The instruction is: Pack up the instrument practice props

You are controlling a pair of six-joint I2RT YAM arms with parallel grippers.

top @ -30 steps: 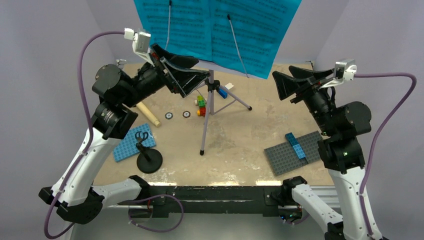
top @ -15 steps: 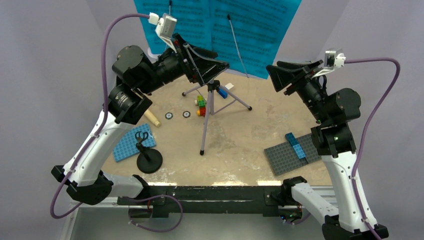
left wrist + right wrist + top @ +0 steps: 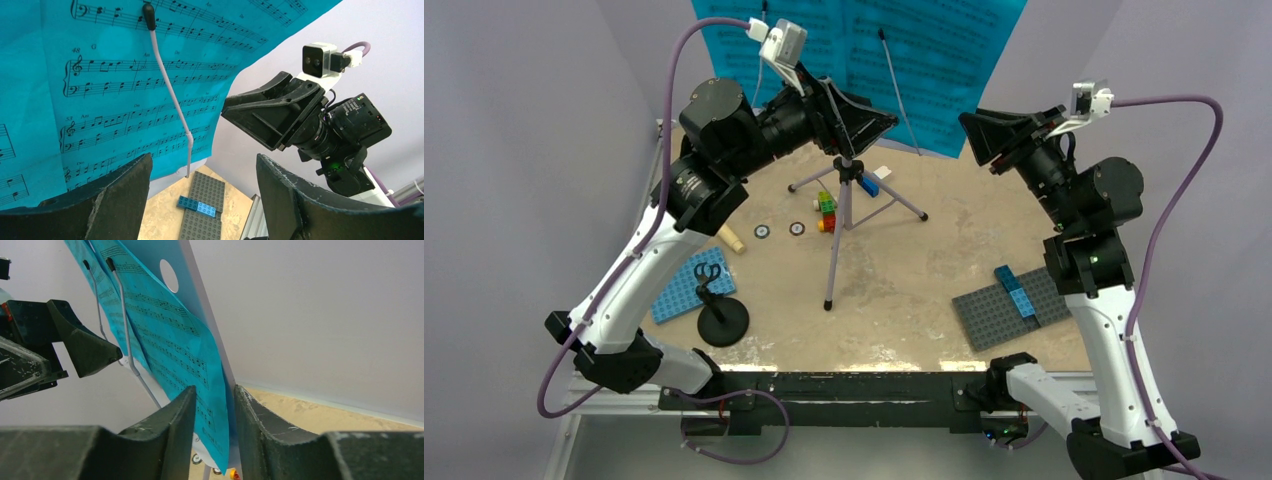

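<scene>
The music stand rises at the table's back on a silver tripod, with teal sheet-music pages held on it by wire arms. My right gripper is open but narrow. Its fingers sit either side of the lower right edge of a page and the stand's plate. My left gripper is raised in front of the pages, open, with nothing between its jaws. The black mic stand stands at front left. The cream microphone lies behind it, mostly hidden by my left arm.
A blue baseplate lies under the mic stand's far side. A grey baseplate carrying blue bricks lies at front right. Small coloured bricks and two round discs lie around the tripod's feet.
My left arm has swung right, in front of the pages, its jaws narrowing a little. My right gripper has moved in onto the page's right edge and its jaws have narrowed a lot.
</scene>
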